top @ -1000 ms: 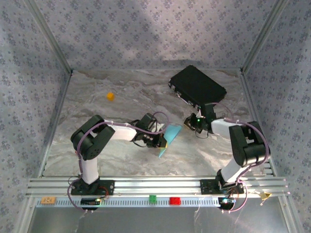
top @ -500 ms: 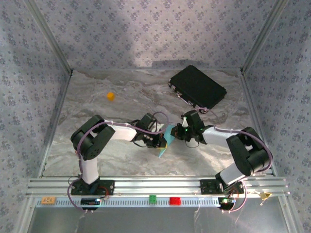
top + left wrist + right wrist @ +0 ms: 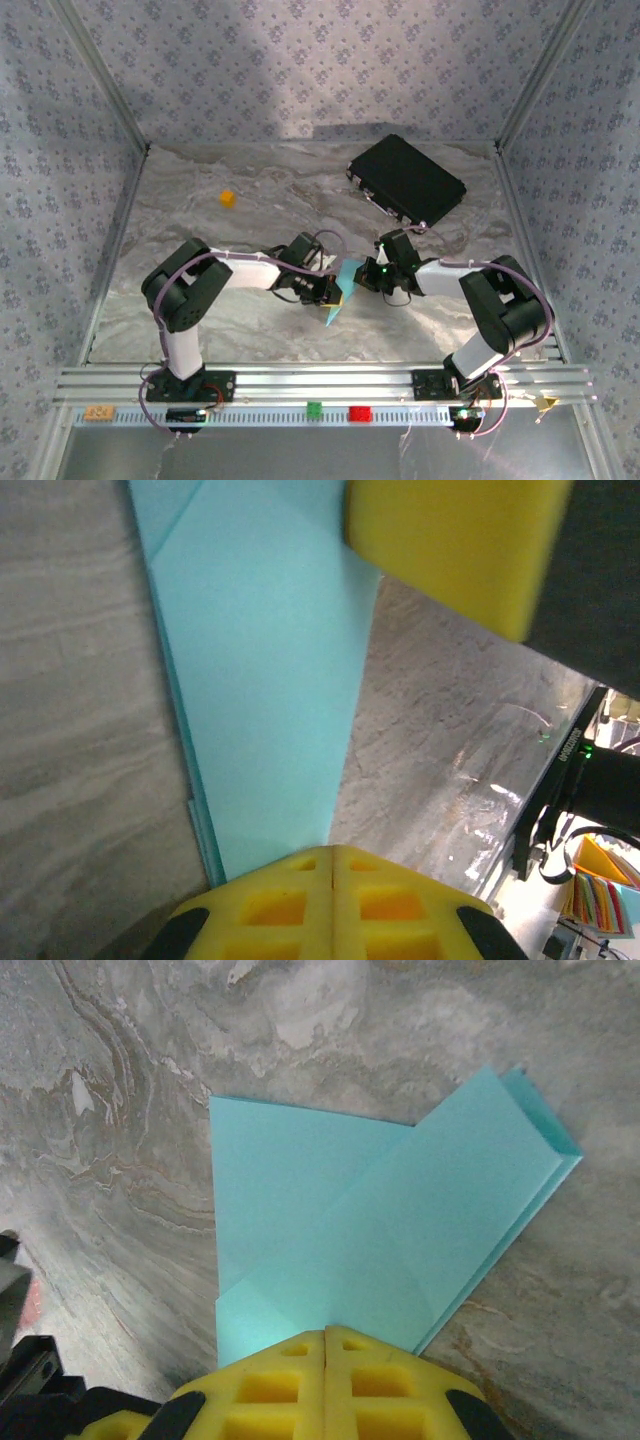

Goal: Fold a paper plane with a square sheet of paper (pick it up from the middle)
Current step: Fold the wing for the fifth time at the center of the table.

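The sheet of paper (image 3: 337,303) is light blue and folded into layers with diagonal creases. It lies flat between my two grippers near the table's middle. My left gripper (image 3: 332,852) is shut, and the paper (image 3: 260,680) runs straight out from its yellow fingertips. From the opposite side my right gripper (image 3: 327,1334) is shut on the paper (image 3: 390,1220), whose layered flaps fan out ahead of it. The right gripper's yellow finger (image 3: 450,550) shows over the paper's far end in the left wrist view. In the top view the left gripper (image 3: 334,290) and the right gripper (image 3: 364,277) nearly meet.
A black rectangular case (image 3: 407,180) lies at the back right, behind the right arm. A tiny orange cube (image 3: 228,198) sits at the back left. Patterned walls close the table on three sides, and an aluminium rail (image 3: 320,380) runs along the front.
My right arm has swung left from beside the black case to the paper and taken its far edge. The left gripper has stayed put with the paper.
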Robot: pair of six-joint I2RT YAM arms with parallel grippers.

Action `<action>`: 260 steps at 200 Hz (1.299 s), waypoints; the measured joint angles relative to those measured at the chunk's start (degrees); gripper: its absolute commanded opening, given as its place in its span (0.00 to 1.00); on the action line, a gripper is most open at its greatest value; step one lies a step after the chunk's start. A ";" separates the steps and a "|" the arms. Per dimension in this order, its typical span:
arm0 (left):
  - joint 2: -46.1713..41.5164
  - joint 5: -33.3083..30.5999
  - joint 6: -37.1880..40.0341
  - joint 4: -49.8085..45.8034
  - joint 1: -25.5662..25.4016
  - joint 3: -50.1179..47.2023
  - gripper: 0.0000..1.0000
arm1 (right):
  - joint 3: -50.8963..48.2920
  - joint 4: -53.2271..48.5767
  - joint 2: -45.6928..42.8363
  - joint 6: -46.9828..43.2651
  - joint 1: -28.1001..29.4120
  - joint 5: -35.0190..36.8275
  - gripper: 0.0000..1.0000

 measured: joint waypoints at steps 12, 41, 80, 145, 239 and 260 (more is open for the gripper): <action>-0.42 0.22 -0.33 -0.02 0.00 0.57 0.07 | 0.00 0.02 0.00 0.00 0.00 0.00 0.03; -0.50 1.11 -0.37 0.04 -0.02 1.99 0.07 | 0.00 0.02 0.00 -0.02 -0.02 0.00 0.03; 0.55 1.68 -0.09 -0.61 -0.37 2.91 0.07 | -0.02 0.02 0.00 -0.02 -0.15 0.02 0.02; 0.59 1.01 4.09 -6.21 -2.16 0.59 0.06 | -0.02 -0.24 -0.11 -0.42 -0.61 0.42 0.01; -5.90 1.25 4.68 -7.96 -2.27 -6.21 0.05 | -0.02 -0.26 -0.13 -0.44 -0.87 0.42 0.01; -8.13 1.27 4.55 -8.79 -2.27 -5.49 0.04 | -0.02 -0.28 -0.13 -0.46 -1.03 0.46 0.01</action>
